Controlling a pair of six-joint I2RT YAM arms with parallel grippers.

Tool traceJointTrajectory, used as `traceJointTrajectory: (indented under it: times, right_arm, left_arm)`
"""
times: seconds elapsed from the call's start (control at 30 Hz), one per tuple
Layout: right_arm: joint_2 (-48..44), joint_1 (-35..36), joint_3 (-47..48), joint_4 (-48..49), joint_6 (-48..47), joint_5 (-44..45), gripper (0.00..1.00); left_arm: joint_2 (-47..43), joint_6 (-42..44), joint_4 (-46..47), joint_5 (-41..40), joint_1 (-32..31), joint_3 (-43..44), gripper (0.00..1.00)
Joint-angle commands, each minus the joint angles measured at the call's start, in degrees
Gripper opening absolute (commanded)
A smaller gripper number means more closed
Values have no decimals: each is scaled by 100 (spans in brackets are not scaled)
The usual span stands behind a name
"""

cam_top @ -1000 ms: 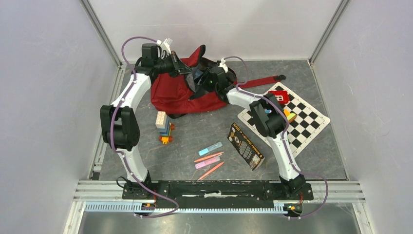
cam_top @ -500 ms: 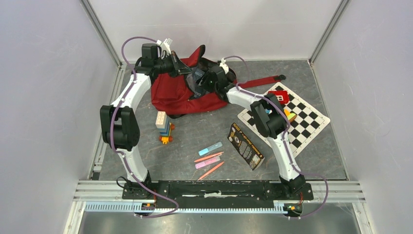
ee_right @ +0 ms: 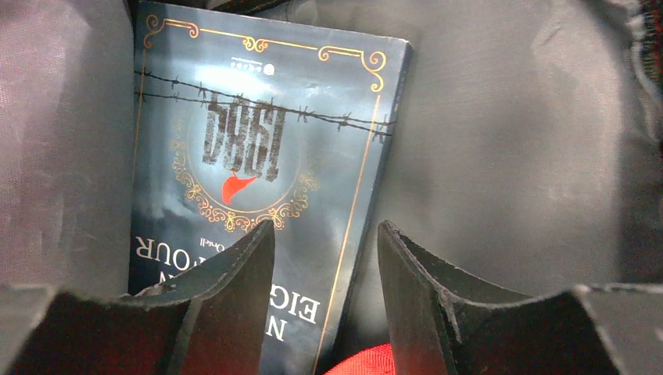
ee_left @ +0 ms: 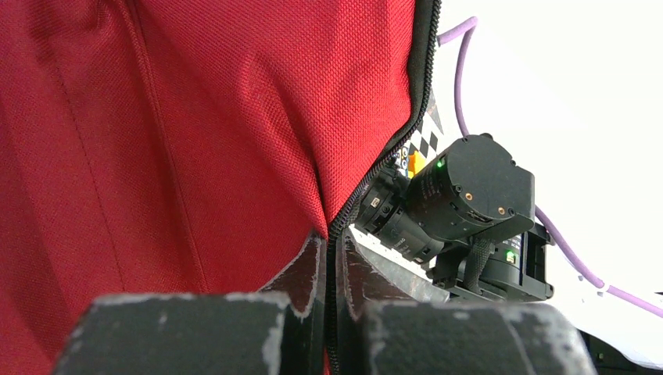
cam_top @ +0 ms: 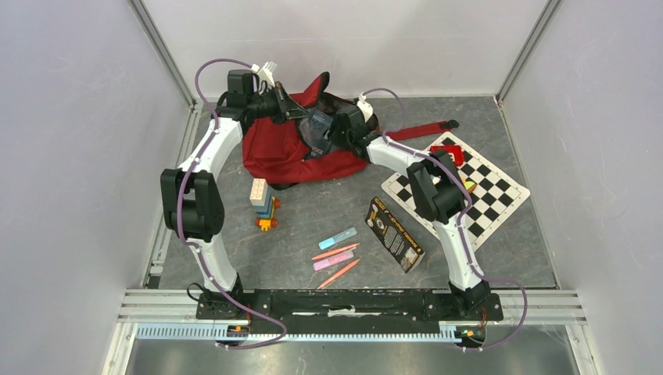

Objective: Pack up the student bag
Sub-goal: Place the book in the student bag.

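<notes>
The student bag, a dark red backpack, lies at the back of the table. My left gripper is shut on the bag's zip edge and holds the opening up; its jaws pinch the black zipper against red fabric. My right gripper reaches into the opening. In the right wrist view it is open inside the grey lining. A dark blue book lies flat against the lining, its right edge between the jaws. The book also shows in the top view.
On the table lie a second dark book, a toy block tower, several pens and highlighters, a checkerboard mat with a small red box, and the bag's red strap.
My right gripper has moved slightly right within the bag's opening, with the blue book ahead of it. The left arm has not moved.
</notes>
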Motion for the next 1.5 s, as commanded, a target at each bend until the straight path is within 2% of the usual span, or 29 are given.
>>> traceJointTrajectory:
  times: [0.0, 0.33, 0.43, 0.57, 0.77, 0.83, 0.97, 1.07, 1.13, 1.27, 1.47]
  right_arm:
    - [283, -26, 477, -79, 113, -380, 56]
    - [819, -27, 1158, -125, 152, -818, 57]
    - [713, 10, 1446, -915, -75, -160, 59]
    - [260, -1, 874, -1073, -195, 510, 61]
    - [346, -1, 971, -1153, -129, 357, 61]
    - [521, -10, 1006, -787, -98, -131, 60]
    - [863, -1, 1068, 529, 206, -1069, 55]
    - [1222, 29, 1462, 1226, 385, -1600, 52]
    - [1403, 60, 1768, 1532, 360, -1765, 51]
    - [1470, 98, 1781, 2183, 287, -1949, 50]
    - [1513, 144, 1836, 2553, 234, -2151, 52]
  left_arm:
    - [-276, 121, 116, 112, 14, 197, 2]
    - [-274, 83, 168, 99, 10, 207, 2]
    - [-267, 68, 177, 95, 4, 213, 2]
    - [-257, 64, 174, 109, 13, 200, 2]
    - [-250, 45, 182, 137, 6, 189, 2]
    - [-250, 48, 182, 138, 6, 189, 2]
    - [-267, 55, 191, 121, 7, 172, 2]
    - [-302, 55, 195, 97, 3, 117, 2]
    - [-338, 31, 242, 81, 6, 53, 2]
    - [-373, -29, 346, 68, 6, -59, 2]
    - [-338, -126, 459, 94, -4, -118, 2]
